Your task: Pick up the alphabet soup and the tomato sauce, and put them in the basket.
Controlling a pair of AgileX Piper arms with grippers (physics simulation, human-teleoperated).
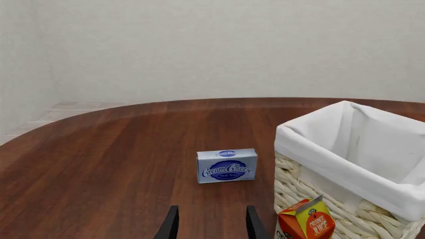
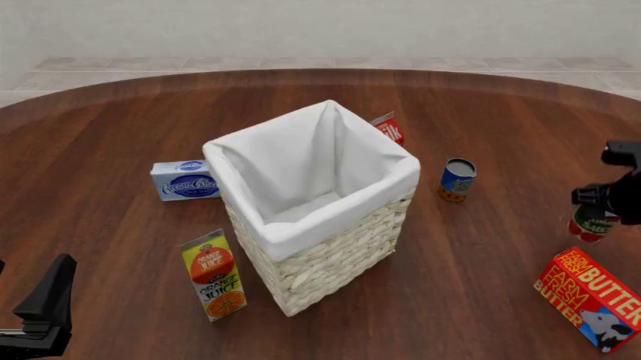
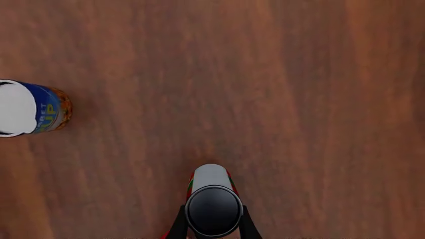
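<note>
Right claw [image 3: 212, 226] straddles the sauce [image 3: 211, 206] near the table's [image 2: 501, 300] right edge, fingers hugging its sides; looks clenched on it; lift straight, clear the butter [image 2: 591, 298]. Left claw [image 1: 211, 224] released; soup [image 2: 458, 180] waits beside the basket [image 2: 331, 262].

basket [image 2: 331, 247] centre, tomato sauce [image 2: 457, 180] right, upright

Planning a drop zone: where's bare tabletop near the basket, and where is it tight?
Open wood lies between the basket and the tomato sauce, and along the far edge of the table. It is tight on the basket's left, by the cream cheese and orange juice, and far right, where the right claw meets the tomato sauce near the butter.
</note>
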